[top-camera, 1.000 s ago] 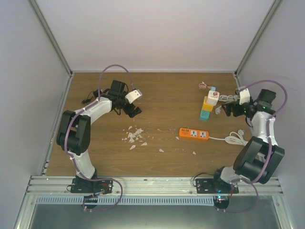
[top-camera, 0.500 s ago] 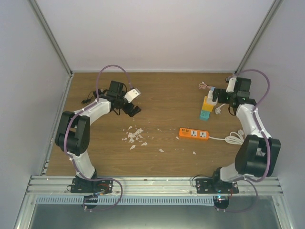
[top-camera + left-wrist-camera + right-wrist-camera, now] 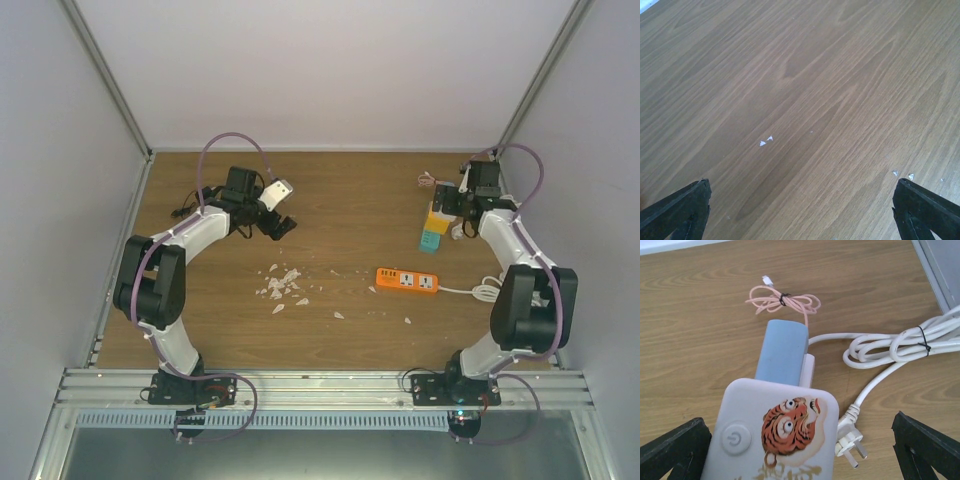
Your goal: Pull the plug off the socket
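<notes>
Your right gripper (image 3: 800,452) stands wide open and empty, fingers (image 3: 675,450) flanking the tiger socket (image 3: 775,425), with the blue plug (image 3: 782,352) at its far end and a pink cable (image 3: 782,301) beyond; your left gripper (image 3: 800,212) hangs open, empty, over the table (image 3: 800,75).

On the counter (image 3: 350,200), far right part: socket (image 3: 775,435), with plug (image 3: 782,352) seated against its far end. Beyond the plug, a bundled thin cord (image 3: 782,300). Right of the plug, a coiled cable (image 3: 921,338), ending in a loose pronged plug (image 3: 850,442) just beside the socket's right edge. Right fingers (image 3: 675,450) one each side of the socket (contact not clear). Nearer the arms, a power strip (image 3: 407,281), its lead (image 3: 488,292) coiled to its right. Left of that, mid-counter, paper scraps (image 3: 283,285).
</notes>
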You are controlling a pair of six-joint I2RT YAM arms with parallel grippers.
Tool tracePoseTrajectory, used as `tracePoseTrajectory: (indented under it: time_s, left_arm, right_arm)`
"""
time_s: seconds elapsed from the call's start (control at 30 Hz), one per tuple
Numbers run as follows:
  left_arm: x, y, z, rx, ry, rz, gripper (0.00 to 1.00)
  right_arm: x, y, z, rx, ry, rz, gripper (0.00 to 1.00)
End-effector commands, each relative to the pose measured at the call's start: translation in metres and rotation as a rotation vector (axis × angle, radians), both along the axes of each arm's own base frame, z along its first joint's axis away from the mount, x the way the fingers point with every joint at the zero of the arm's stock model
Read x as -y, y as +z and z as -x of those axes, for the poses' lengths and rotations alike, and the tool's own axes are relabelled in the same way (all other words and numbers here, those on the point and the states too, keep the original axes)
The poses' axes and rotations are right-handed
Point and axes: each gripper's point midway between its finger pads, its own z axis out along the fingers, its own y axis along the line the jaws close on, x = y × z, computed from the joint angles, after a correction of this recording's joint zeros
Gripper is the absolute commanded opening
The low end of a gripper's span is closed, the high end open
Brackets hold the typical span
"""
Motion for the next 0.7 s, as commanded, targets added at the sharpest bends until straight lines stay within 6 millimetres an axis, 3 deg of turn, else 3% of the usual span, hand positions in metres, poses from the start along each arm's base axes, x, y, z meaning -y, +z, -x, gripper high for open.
tracePoseTrajectory:
  time_s: [0.0,0.17,0.5,0.67]
  left_arm:
    - [0.000,0.023,-0.006,0.070,0.003,0.040,0.99]
    - [0.001,0.025,-0.006,0.066,0.002,0.054,0.99]
    - [-0.020,0.030,-0.014,0.066,0.066,0.051,0.99]
    - [-0.024,0.029,-0.014,0.055,0.073,0.059,0.99]
  right_arm:
    - [0.011,-0.010,-0.008,-0.022,-0.084,0.042,1.00]
    - [-0.003,-0.015,-0.009,-0.032,-0.044,0.026,0.96]
    - [0.009,-0.025,-0.006,-0.060,-0.110,0.092,0.77]
    - [0.004,-0.029,-0.005,-0.075,-0.100,0.065,0.69]
